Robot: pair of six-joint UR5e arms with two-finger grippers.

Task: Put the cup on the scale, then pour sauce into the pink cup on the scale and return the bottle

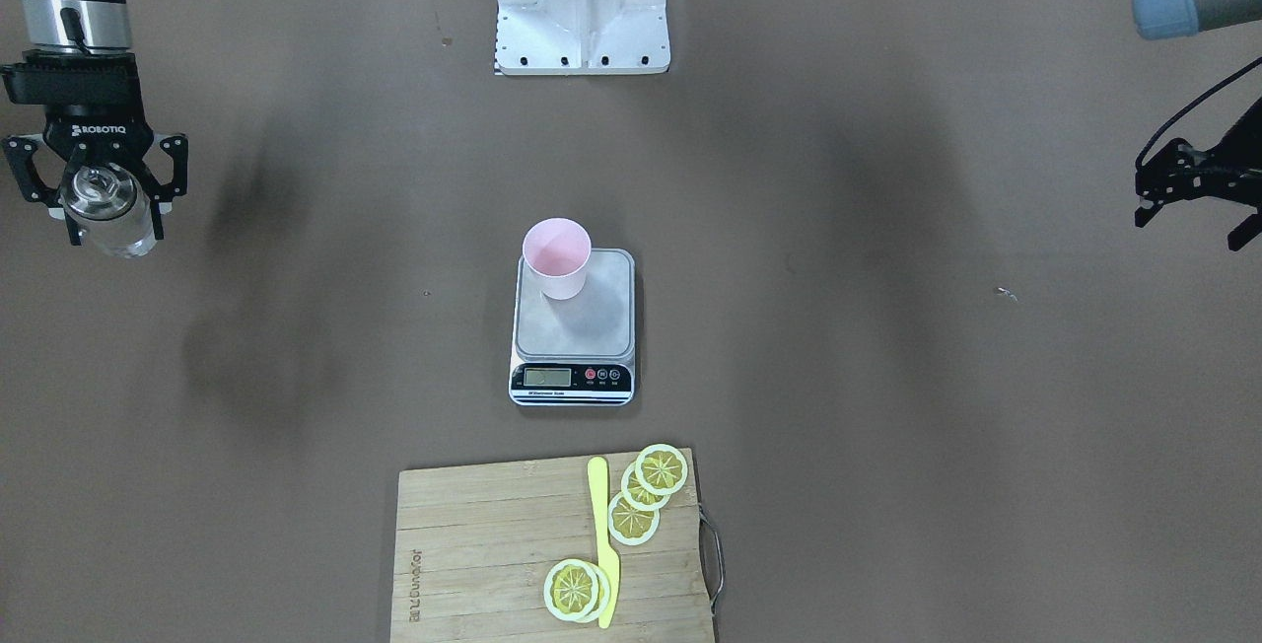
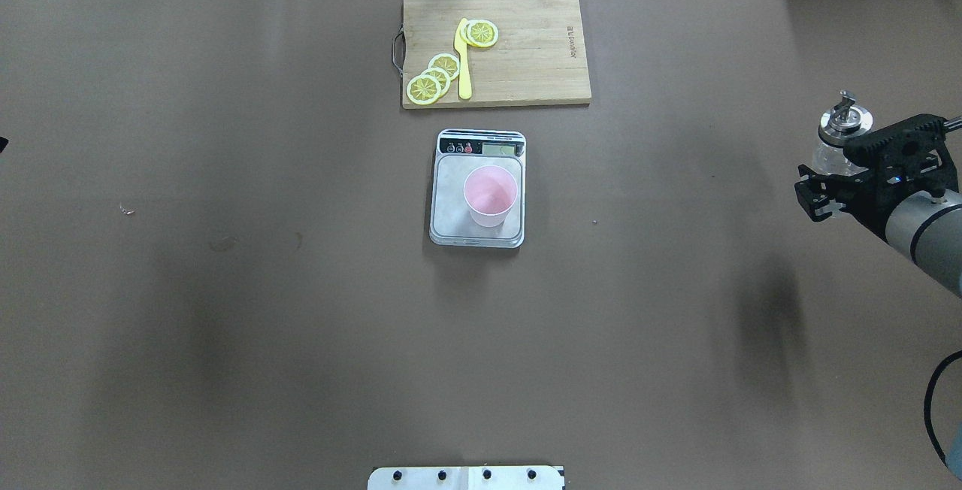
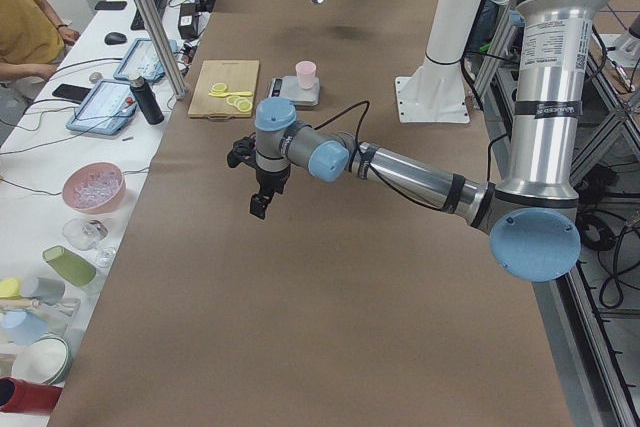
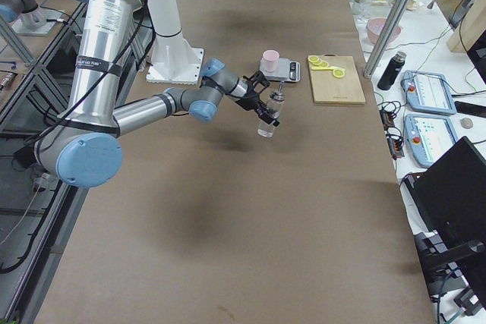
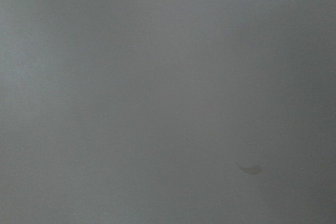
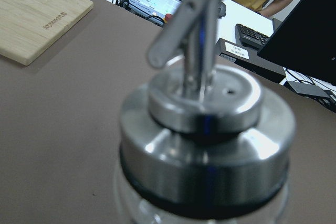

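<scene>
Two arms hang at opposite ends of the table (image 2: 225, 287), and the work waits in the middle. The right gripper (image 1: 110, 221) has its fingers closed around the body of the bottle (image 1: 99, 191). It holds the bottle upright, silver spout on top. Judging by the shadow beneath it in the right-side view, the bottle is clear of the tabletop. Colourless sauce (image 4: 264, 128) shows low in the glass. The left gripper (image 1: 1188, 224) hovers at the other end, fingers spread wide with nothing between them.

The pink cup (image 1: 557, 256) stands upright on the scale (image 1: 603, 327), on the part of the platform nearer the robot's base and away from the display strip. The first step therefore looks done. Whether any sauce is in the cup cannot be told, as the liquid is clear and the display is too small to read.

The cup lies well apart from the bottle, off to the right gripper's left along the table's length and roughly level with it in depth. The bottle's long axis is vertical. A pour would therefore call for a sideways carry to the centre, then a tilt of the spout over the cup's rim. A wooden cutting board (image 1: 473, 544) with lemon slices (image 1: 646, 495) and a yellow knife (image 1: 601, 535) lies just beyond the scale, outside that path.
</scene>
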